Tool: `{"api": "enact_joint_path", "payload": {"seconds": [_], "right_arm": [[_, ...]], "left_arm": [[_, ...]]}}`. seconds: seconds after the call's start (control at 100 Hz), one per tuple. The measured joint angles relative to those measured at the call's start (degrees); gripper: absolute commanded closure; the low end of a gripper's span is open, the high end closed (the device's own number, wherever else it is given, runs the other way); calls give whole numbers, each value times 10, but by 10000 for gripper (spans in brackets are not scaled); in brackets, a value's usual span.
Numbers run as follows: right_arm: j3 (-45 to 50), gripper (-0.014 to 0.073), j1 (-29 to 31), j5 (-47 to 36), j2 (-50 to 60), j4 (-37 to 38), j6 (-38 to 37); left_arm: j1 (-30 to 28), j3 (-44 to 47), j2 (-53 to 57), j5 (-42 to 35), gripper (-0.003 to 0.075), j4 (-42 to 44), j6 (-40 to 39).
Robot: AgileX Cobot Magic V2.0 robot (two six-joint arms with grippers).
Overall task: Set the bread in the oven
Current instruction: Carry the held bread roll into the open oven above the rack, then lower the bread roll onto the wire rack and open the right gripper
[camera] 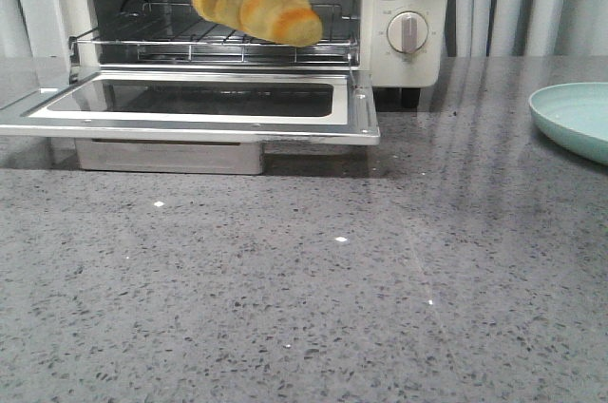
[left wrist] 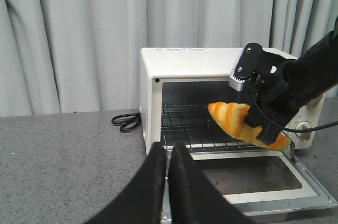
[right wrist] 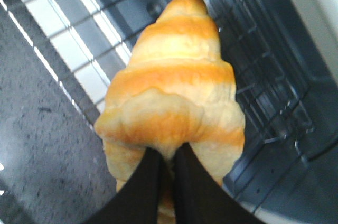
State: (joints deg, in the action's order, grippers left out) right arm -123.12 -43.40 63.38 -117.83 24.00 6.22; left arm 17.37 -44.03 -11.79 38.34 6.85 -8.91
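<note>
So the right end effector [right wrist: 168, 168] has the bread roll [camera: 255, 2] pinched between its black fingers [left wrist: 262, 127], hanging just above the wire rack [camera: 214, 40] at the mouth of the cream-white toaster oven [left wrist: 200, 60]. The roll isn't touching the rack, one end pokes out toward the open glass door [camera: 195, 104], which lies flat over the grey speckled tabletop [camera: 304, 298]. Left end effector [left wrist: 168, 152] hangs back in front of the oven, fingers pressed together with nothing in them. Pale green plate [camera: 575, 118] sits off to the right.

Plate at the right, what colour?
Pale mint-green round plate, clearest in the front view.
</note>
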Motion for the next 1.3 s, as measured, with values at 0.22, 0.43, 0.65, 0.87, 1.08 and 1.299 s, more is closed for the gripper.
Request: {"api": "enact_joint_path", "payload": {"seconds": [0.22,0.43,0.65,0.87,1.08,1.299], "right_arm": [[0,661,-1,-52,0,27,1],[0,661,2,-80,0,37,2],[0,594,4,-90,0,39,2],[0,293,4,-96,0,39,4],[0,276,4,-108,0,39,4],[0,276,4,-112,0,40,4]], "left_arm": [[0,0,0,1,741,0,0],[0,0,0,1,742,0,0],[0,0,0,1,742,0,0],[0,0,0,1,741,0,0],[0,0,0,1,741,0,0],[0,0,0,2,742,0,0]]}}
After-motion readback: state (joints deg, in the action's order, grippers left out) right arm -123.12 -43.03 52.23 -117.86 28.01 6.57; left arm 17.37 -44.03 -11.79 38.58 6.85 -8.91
